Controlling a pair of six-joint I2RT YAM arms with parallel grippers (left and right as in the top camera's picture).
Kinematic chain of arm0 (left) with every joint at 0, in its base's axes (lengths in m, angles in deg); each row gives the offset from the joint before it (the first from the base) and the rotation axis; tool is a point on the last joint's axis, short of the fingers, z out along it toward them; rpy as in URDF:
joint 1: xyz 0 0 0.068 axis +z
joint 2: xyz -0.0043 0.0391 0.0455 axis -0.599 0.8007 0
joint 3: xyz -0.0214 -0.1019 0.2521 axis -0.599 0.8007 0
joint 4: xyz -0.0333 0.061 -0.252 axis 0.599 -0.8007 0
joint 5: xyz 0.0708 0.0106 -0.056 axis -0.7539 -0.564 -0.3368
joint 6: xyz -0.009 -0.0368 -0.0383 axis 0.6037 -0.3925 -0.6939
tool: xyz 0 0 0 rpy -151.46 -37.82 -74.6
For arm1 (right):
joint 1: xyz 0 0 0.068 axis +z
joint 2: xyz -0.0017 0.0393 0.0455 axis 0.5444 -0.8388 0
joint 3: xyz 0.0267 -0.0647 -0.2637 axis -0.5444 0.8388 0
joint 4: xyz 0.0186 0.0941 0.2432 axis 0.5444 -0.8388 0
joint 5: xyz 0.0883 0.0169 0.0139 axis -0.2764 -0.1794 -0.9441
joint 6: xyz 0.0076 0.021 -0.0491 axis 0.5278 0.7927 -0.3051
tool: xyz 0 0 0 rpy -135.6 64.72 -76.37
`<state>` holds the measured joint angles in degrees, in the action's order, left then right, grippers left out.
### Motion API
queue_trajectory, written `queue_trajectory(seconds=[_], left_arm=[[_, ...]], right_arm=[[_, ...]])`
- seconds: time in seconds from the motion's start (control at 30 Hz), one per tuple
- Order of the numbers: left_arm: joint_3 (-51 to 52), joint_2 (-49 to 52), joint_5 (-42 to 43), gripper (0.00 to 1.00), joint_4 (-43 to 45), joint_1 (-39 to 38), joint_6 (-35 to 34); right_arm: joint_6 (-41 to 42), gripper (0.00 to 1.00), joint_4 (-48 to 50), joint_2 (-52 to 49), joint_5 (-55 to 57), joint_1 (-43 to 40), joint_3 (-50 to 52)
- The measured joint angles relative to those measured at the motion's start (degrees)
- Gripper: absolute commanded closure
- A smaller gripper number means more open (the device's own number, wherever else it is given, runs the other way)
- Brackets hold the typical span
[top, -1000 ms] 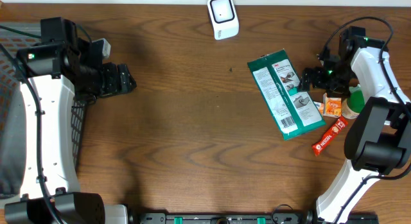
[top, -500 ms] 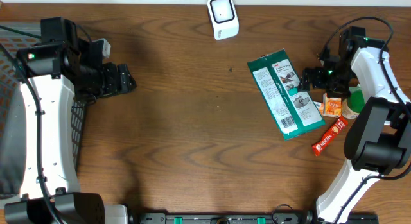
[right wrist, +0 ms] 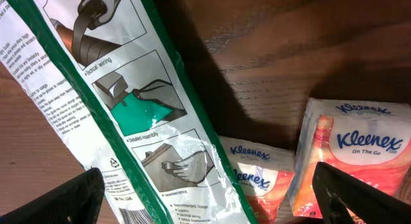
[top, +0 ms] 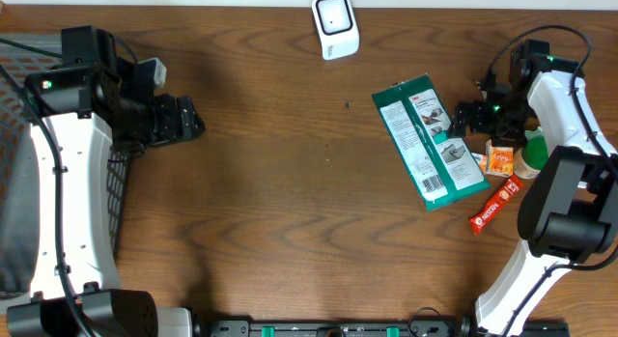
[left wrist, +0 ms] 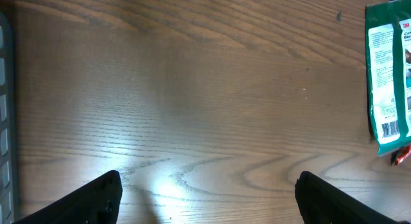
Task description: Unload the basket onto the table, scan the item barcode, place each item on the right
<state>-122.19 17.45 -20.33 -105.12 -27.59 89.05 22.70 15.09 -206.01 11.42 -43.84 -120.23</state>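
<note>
Two grippers, both with jaws spread wide and nothing between them. The left gripper hangs over bare wood at the table's left, near one plastic basket. The right gripper sits at the right edge of the green packet. One packet, the item to scan, lies flat and printed side up, right of centre. It is well apart from the one white scanner at the far edge. One red coffee stick lies just beside the packet's near corner.

The overhead view resolves two orange-and-white tissue packs. The right wrist view shows two, labelled Kleenex — a flatter pack touching the packet's edge, and a taller pack beside it. The left wrist view gives the barcode plainly — face up at the packet's near end.

The surface is dark brown wood grain, with a glare patch in the left wrist view. A pale strip runs along the far edge.
</note>
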Motion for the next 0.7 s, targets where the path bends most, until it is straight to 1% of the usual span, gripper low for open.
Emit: queue_trajectory(seconds=[0.17, 0.27, 0.7], left_arm=[[0.0, -0.81, -0.02, 0.13, 0.0, 0.0, 0.0], [0.02, -3.96, 0.0, 0.13, 0.04, 0.0, 0.0], [0.02, -32.35, -0.02, 0.13, 0.0, 0.0, 0.0]], right_arm=[[0.0, 0.01, 0.0, 0.0, 0.0, 0.0, 0.0], [0.0, 0.01, 0.02, 0.0, 0.0, 0.0, 0.0], [0.0, 0.01, 0.04, 0.0, -0.04, 0.0, 0.02]])
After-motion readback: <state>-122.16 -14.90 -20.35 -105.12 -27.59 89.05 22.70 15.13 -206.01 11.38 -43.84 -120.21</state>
